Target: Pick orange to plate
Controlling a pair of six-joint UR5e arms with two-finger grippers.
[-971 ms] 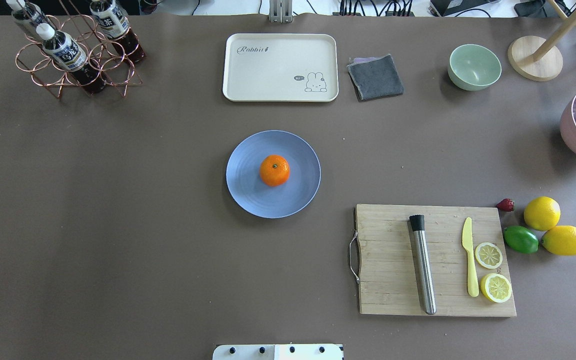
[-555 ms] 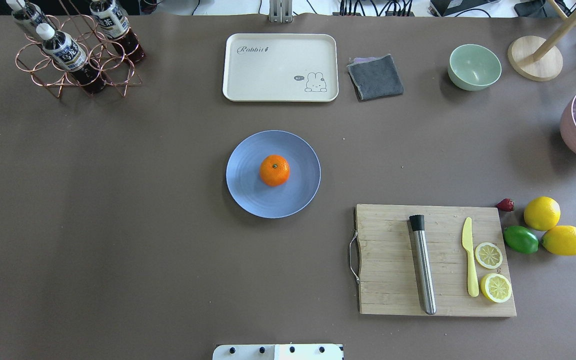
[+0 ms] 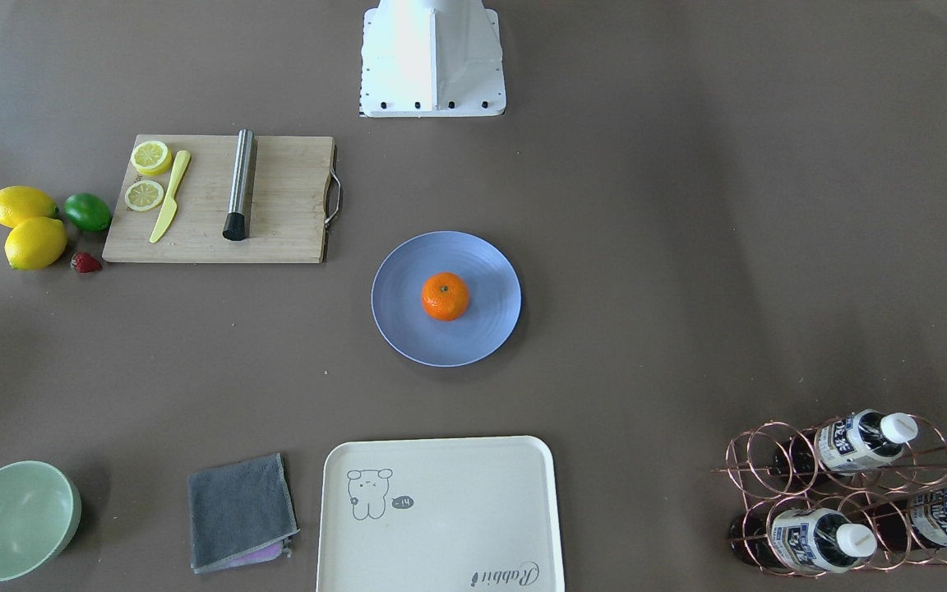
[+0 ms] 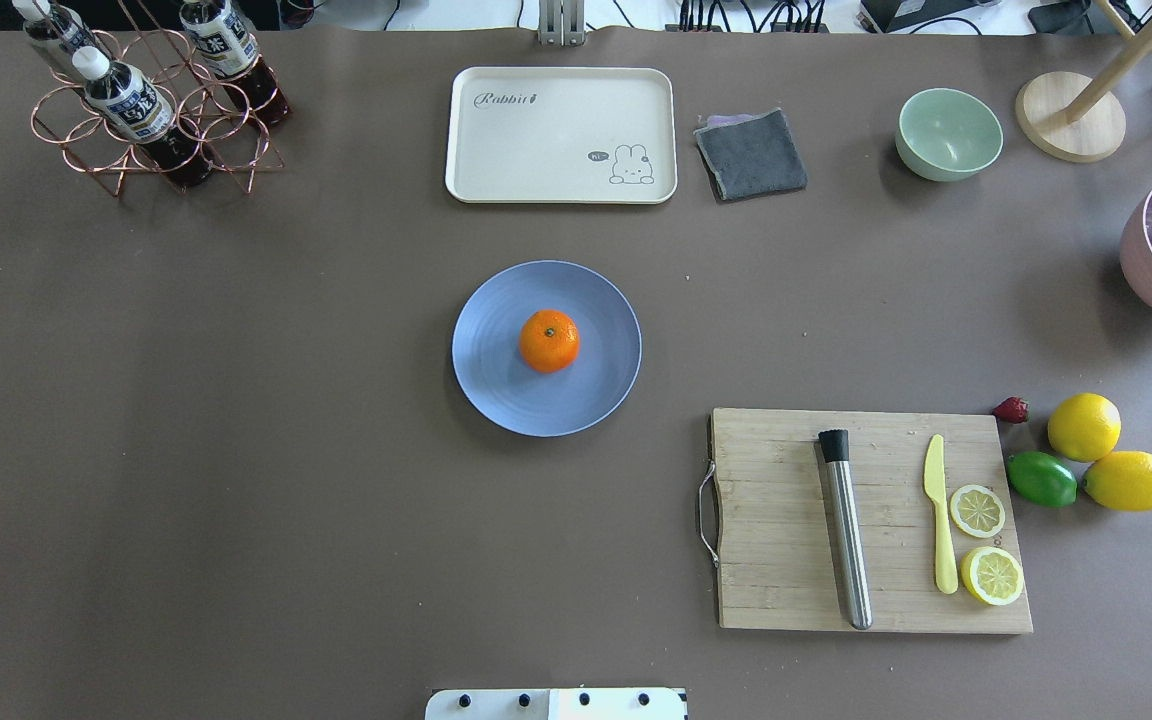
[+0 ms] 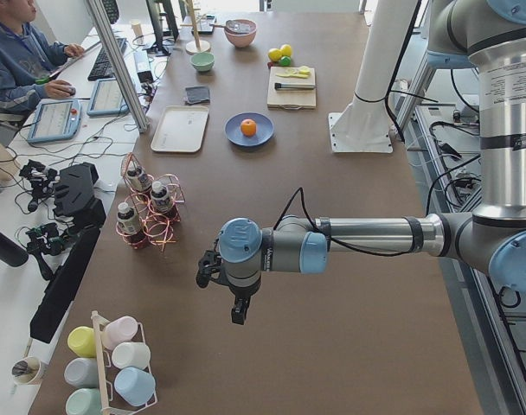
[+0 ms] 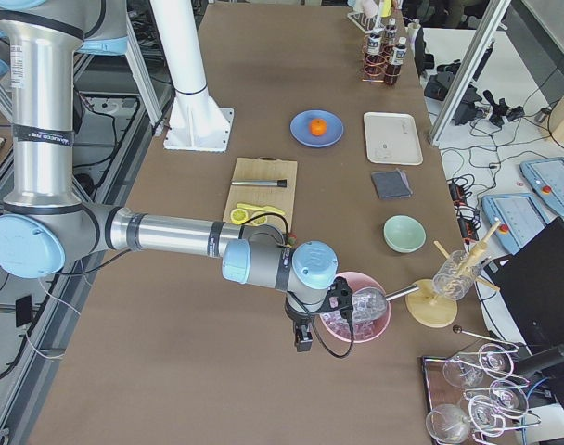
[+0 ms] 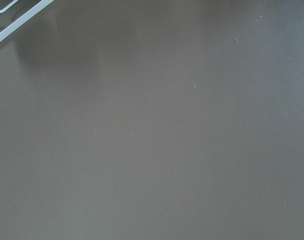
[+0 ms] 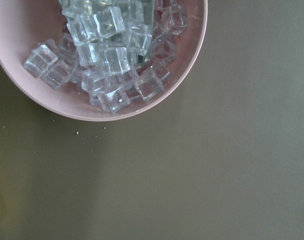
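Note:
The orange (image 4: 549, 340) rests near the middle of the periwinkle-blue plate (image 4: 499, 392) at the table's centre, stem dimple up; it also shows in the front view as the orange (image 3: 445, 296) on the plate (image 3: 486, 327). Neither gripper appears in the overhead or front view. The left gripper (image 5: 237, 313) hangs over bare table far out on the robot's left, well away from the plate (image 5: 234, 135). Beside a pink bowl, far out on the robot's right, hangs the right gripper (image 6: 303, 341). For both I cannot tell open from shut. Nothing touches the orange.
A cream tray (image 4: 561, 135), grey cloth (image 4: 751, 153) and green bowl (image 4: 948, 133) line the far side. A cutting board (image 4: 786, 520) with muddler, knife and lemon slices lies right, lemons (image 4: 1084, 426) and lime (image 4: 1041, 479) beyond. A bottle rack (image 4: 151, 100) stands far left, a pink ice bowl (image 8: 92, 107) right.

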